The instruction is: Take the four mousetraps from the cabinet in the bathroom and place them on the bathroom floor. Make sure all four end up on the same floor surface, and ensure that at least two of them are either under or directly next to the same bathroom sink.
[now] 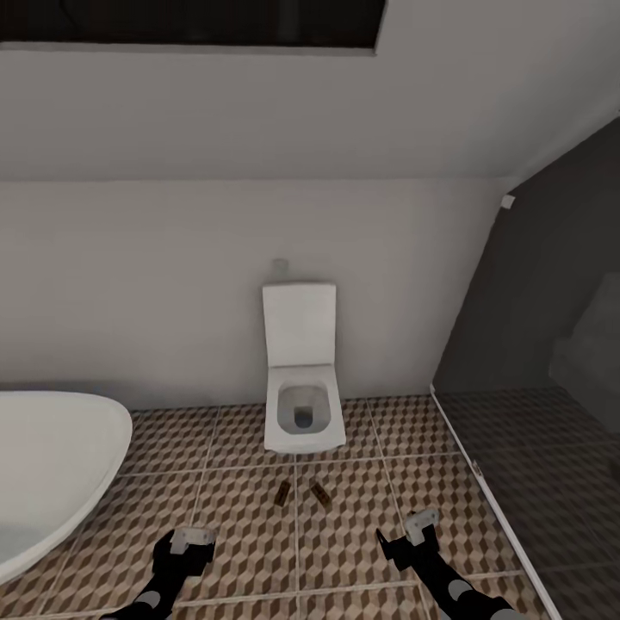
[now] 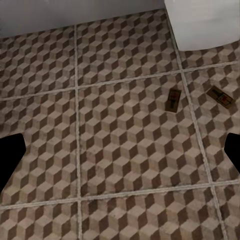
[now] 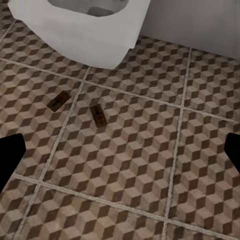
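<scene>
Lying flat on the cube-patterned bathroom floor just before the white toilet, two mousetraps are down, their long axes splayed apart toward the robot; two remain to fetch. No sink appears nearby. Left hand and right hand hover spread, empty.

From where I stand, nothing here can be read: no words, labels, brand marks or numbers. The two mousetraps on the floor carry only a small reddish spot, too small to make out as any mark, and the toilet is plain white.
</scene>
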